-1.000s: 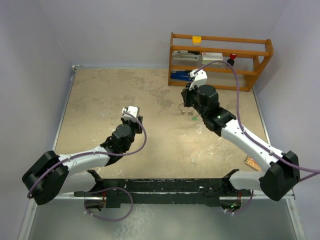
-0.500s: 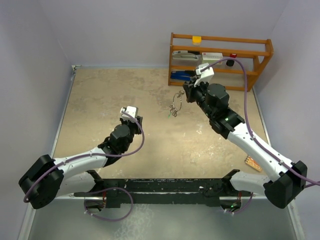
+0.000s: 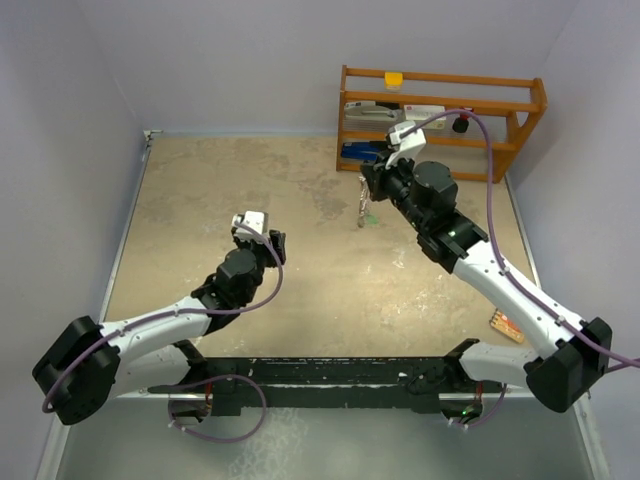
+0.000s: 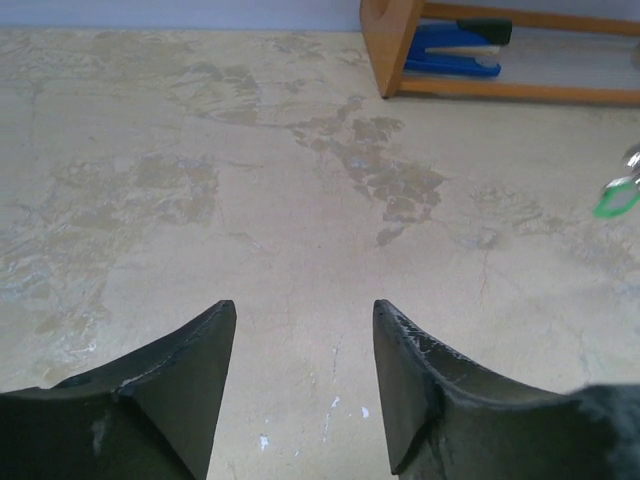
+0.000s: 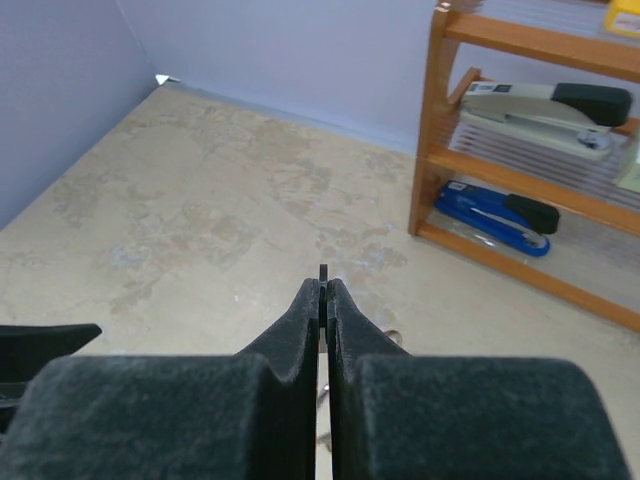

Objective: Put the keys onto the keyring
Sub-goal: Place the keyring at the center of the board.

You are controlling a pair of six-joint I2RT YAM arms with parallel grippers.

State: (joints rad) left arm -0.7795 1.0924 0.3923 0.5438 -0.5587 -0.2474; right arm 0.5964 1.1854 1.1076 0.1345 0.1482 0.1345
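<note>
Top external: right claw (image 3: 365, 186), pinching the keyring (image 3: 361, 206), has moved up; left claw (image 4: 300, 312) spread

From above, the keys (image 3: 361, 213) and ring (image 3: 361, 195) hung as one thin sliver, too small to separate (only a green speck stood out). The left wrist view's edge cut the green key (image 4: 617, 196). In its own view the right gripper (image 5: 323, 288) hid its hold.
</note>
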